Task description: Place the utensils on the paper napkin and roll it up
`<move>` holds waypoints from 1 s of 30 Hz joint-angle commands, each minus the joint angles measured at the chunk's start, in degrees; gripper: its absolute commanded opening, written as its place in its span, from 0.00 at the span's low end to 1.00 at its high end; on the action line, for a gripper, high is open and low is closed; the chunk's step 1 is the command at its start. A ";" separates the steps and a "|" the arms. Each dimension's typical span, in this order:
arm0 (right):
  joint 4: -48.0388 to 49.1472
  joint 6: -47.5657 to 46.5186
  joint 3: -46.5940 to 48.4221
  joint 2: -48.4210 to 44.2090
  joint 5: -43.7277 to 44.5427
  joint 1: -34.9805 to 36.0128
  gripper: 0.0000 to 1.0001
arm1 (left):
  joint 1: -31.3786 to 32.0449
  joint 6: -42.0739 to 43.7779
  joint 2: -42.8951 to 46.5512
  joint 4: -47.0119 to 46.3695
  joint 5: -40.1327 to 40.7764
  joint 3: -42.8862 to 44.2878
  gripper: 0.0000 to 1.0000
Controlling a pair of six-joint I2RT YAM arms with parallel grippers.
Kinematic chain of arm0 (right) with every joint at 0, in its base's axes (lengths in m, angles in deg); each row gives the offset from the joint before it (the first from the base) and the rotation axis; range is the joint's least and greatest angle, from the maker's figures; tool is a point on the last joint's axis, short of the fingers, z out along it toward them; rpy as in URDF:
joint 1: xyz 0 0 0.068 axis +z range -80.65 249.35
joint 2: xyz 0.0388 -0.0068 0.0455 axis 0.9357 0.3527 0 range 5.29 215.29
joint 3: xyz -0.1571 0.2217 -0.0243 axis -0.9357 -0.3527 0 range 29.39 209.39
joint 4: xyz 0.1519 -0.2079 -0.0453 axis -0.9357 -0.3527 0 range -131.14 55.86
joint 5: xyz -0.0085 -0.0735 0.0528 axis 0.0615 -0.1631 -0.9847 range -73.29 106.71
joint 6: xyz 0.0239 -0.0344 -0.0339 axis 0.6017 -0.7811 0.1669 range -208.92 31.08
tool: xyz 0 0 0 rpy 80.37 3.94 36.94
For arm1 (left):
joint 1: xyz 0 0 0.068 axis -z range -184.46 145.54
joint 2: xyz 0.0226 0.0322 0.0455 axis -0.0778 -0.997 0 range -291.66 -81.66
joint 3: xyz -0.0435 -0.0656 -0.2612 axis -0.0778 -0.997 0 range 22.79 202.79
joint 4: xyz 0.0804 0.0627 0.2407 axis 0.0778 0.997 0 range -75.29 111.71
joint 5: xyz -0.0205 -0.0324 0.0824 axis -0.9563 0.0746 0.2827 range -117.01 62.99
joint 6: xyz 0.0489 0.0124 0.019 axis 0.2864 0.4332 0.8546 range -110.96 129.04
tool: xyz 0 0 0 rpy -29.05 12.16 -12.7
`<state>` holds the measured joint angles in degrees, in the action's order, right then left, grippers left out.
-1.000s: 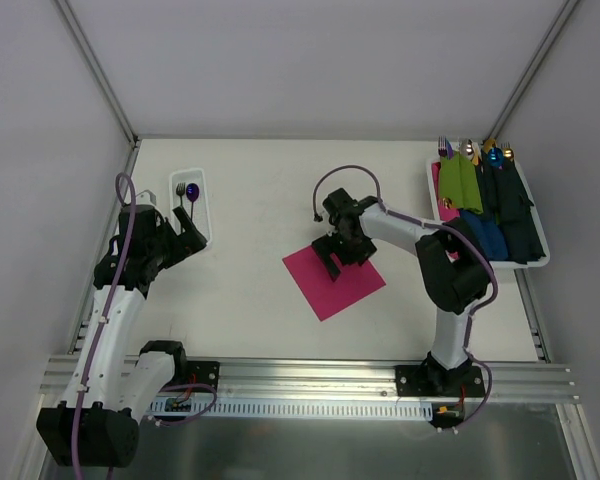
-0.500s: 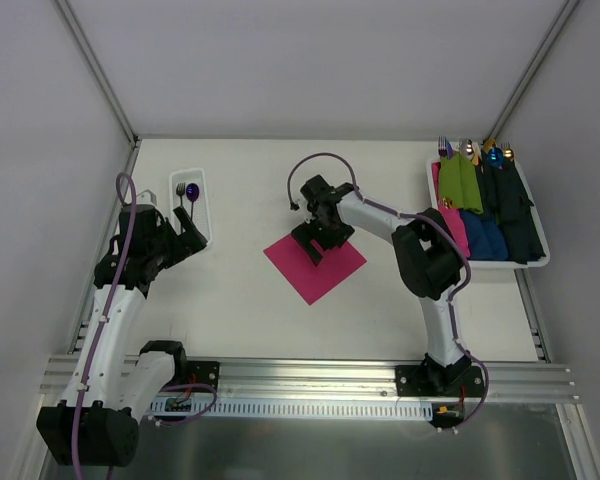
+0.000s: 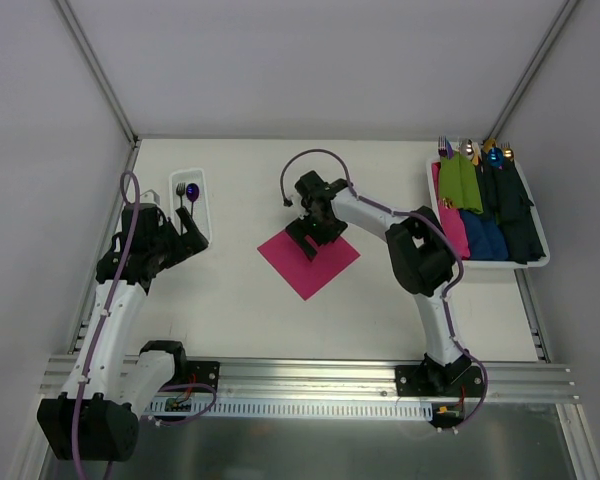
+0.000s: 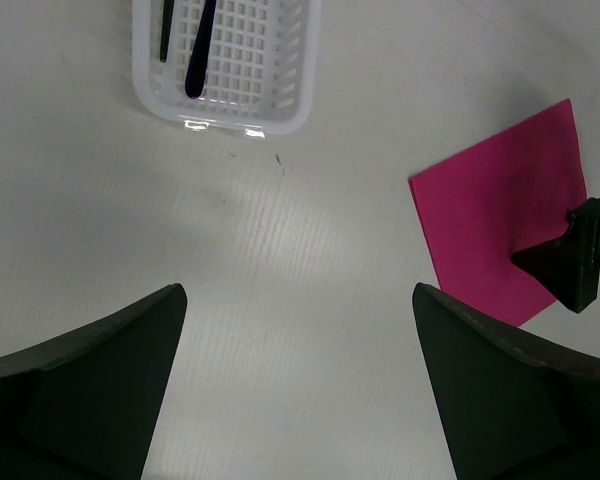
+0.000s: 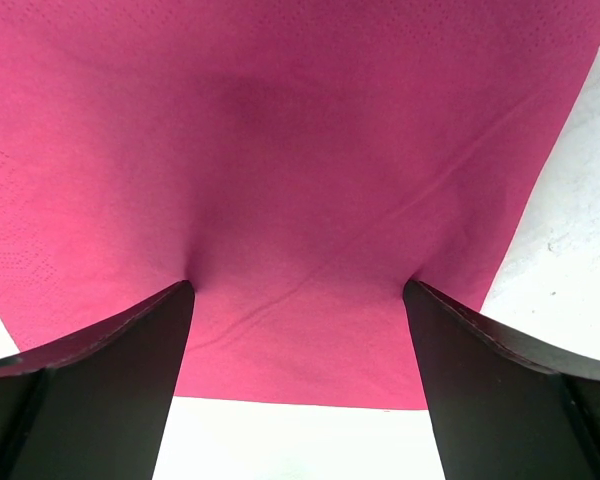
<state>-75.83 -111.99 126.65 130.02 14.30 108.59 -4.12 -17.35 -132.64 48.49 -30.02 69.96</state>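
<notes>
The magenta-pink paper napkin (image 3: pixel 310 264) lies flat mid-table, also in the left wrist view (image 4: pixel 495 220) and filling the right wrist view (image 5: pixel 280 150). My right gripper (image 3: pixel 308 238) is open, both fingertips (image 5: pixel 140 340) pressing down on the napkin near its middle. The dark-purple spoon (image 3: pixel 192 190) and dark fork (image 3: pixel 180 189) lie in a small white basket (image 3: pixel 202 222) at the far left; their handles show in the left wrist view, spoon (image 4: pixel 200 55), fork (image 4: pixel 165 30). My left gripper (image 3: pixel 185 240) is open and empty, above bare table just before the basket (image 4: pixel 230 115).
A white tray (image 3: pixel 536 262) at the far right holds green, blue and navy rolled bundles (image 3: pixel 485 195) with utensil tips at the back. Grey walls close in the table at left, back and right.
My right gripper has slid the napkin leftward and a little farther back across the table, fingers still pressed on it. The left arm has barely moved.
</notes>
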 commanded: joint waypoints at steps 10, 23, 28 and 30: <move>-3.39 -1.54 9.00 -7.91 -12.17 0.75 0.95 | 0.01 1.78 -1.93 -0.38 -0.17 6.08 0.99; -6.21 -2.42 -4.86 -27.51 -19.73 -3.82 0.99 | -3.76 8.02 -39.94 1.02 1.42 34.98 0.54; -6.12 -0.40 -14.10 -32.43 -20.52 -7.51 0.99 | -5.26 11.18 -52.54 2.95 0.98 46.83 0.19; -6.12 0.04 -16.91 -34.19 -20.44 -8.92 0.99 | -5.26 12.50 -58.07 4.71 1.77 49.66 0.13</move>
<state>-80.12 -113.15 112.18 99.48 -4.70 101.20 -9.28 -8.39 -186.14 49.12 -29.32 114.75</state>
